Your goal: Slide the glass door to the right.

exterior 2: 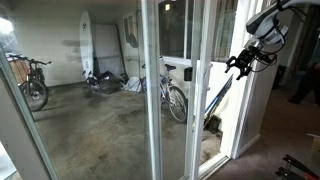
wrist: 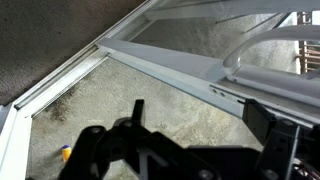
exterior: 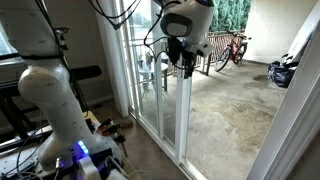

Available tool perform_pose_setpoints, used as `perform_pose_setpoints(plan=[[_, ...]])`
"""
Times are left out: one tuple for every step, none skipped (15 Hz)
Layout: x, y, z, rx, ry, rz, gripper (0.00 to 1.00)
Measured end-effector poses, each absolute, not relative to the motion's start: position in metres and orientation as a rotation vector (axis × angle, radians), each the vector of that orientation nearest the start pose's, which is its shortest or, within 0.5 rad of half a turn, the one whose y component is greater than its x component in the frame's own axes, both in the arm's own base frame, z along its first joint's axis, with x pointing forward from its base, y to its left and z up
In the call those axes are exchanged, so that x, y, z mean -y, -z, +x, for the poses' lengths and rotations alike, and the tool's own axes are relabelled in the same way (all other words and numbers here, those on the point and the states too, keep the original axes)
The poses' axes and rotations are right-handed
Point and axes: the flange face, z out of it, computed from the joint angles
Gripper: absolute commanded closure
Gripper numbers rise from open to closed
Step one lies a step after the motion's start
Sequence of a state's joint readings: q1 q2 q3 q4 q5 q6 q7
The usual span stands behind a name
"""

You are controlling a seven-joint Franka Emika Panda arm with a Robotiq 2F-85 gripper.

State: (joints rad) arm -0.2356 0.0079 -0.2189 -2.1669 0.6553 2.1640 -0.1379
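Hovering spread (gripping nothing), the claw (exterior: pixel 186 64) sits just beside the glass door (exterior: pixel 166 110)

Tall glass door (exterior: pixel 163 100), narrow white frame, upright

Concrete patio floor (exterior 2: pixel 90 130), bicycle (exterior 2: pixel 30 82) by wall, white surfboard (exterior 2: pixel 86 45) leaning upright, soft daylight
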Motion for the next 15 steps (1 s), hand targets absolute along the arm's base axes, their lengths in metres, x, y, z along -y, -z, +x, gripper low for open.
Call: perform_pose_setpoints(plan=[[0.209,-0.403,0.491,-0.866,0.209,-2.465,0.00],[0.203,-0.409,0.487,-0.843,0.221,-2.467,0.00],[0.198,-0.415,0.483,-0.822,0.235,-2.468,0.00],[0.192,-0.422,0.478,-0.801,0.249,-2.469,0.00],[0.187,-0.428,0.475,-0.782,0.261,-2.469,0.00],[0.181,-0.434,0.472,-0.768,0.272,-2.469,0.00],[0.177,-0.438,0.470,-0.754,0.281,-2.469,0.00],[0.172,-0.442,0.470,-0.742,0.291,-2.471,0.00],[0.168,-0.445,0.471,-0.729,0.296,-2.473,0.00],[0.163,-0.447,0.473,-0.718,0.300,-2.472,0.00],[0.158,-0.449,0.475,-0.706,0.304,-2.471,0.00],[0.152,-0.450,0.478,-0.694,0.309,-2.469,0.00],[0.146,-0.452,0.480,-0.682,0.314,-2.468,0.00],[0.142,-0.454,0.483,-0.675,0.327,-2.466,0.00],[0.138,-0.456,0.486,-0.673,0.342,-2.462,0.00]])
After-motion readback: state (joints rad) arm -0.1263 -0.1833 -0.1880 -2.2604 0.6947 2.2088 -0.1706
